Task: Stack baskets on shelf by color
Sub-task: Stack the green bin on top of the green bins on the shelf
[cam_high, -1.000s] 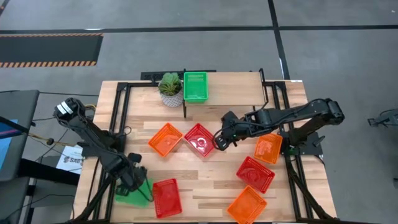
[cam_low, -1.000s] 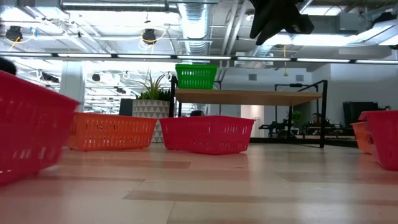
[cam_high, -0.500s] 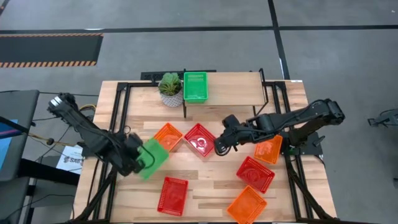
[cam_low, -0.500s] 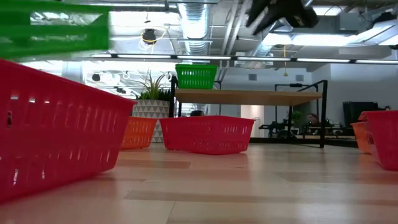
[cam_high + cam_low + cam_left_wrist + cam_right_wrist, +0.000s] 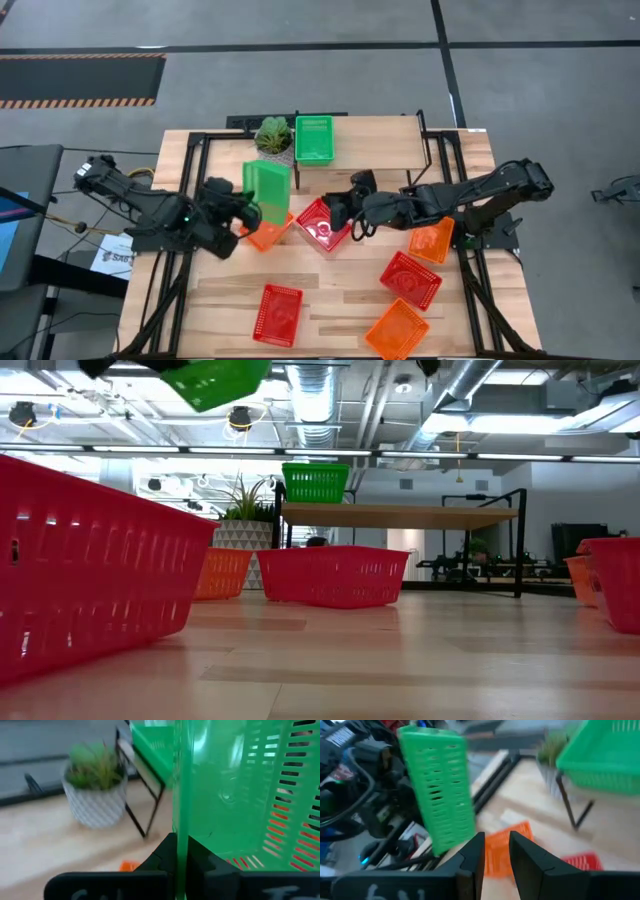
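Since half a second ago, the left tool (image 5: 243,212), clamped on a green basket (image 5: 266,190), has swung it up and right to centre-left, nearing the shelf (image 5: 375,135). Right tool (image 5: 345,210), partly open and empty, hovers centre.

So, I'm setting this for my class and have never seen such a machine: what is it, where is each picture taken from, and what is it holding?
Two robot arms work at a wooden table. One camera looks straight down, one sits at tabletop height, and one rides on each wrist. The left gripper is shut on a green basket, lifted and tilted. The right gripper hovers over a red basket, holding nothing. Other red and orange baskets lie around. Another green basket sits on the shelf, beside a potted plant.
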You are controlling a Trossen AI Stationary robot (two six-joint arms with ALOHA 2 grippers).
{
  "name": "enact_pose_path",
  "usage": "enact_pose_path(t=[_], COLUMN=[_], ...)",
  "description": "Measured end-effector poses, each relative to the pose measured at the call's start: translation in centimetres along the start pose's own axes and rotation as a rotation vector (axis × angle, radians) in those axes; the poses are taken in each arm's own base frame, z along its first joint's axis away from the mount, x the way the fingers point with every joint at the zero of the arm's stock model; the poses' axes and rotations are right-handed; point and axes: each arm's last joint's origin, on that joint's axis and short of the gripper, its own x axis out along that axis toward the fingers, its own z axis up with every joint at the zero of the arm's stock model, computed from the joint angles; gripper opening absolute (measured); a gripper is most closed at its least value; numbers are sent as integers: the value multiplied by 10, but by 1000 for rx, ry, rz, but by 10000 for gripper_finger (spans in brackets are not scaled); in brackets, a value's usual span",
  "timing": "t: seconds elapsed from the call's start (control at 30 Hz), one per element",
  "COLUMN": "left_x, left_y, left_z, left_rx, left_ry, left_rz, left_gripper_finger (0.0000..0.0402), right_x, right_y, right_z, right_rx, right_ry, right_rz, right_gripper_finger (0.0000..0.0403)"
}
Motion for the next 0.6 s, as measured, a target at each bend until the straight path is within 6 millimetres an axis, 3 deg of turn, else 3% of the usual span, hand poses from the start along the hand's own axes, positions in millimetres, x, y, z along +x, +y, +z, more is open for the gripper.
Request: enact_pose_path(t=[0.2, 0.47, 0.6], left_x=[16, 38, 50], left_y=[-16, -40, -43], left_z=[18, 30, 34], left_rx=[13, 185, 228], left_ry=[-174, -218, -236], left_rz=[90, 139, 179], left_gripper_finger=[0, 0, 0], right_x=[1, 3, 5], right_y=[6, 10, 8], right_z=[9, 23, 28], right_rx=[-117, -196, -200], right_ry=[-87, -223, -268], right_rz=[43, 37, 0], right_gripper_finger=[124, 198, 219])
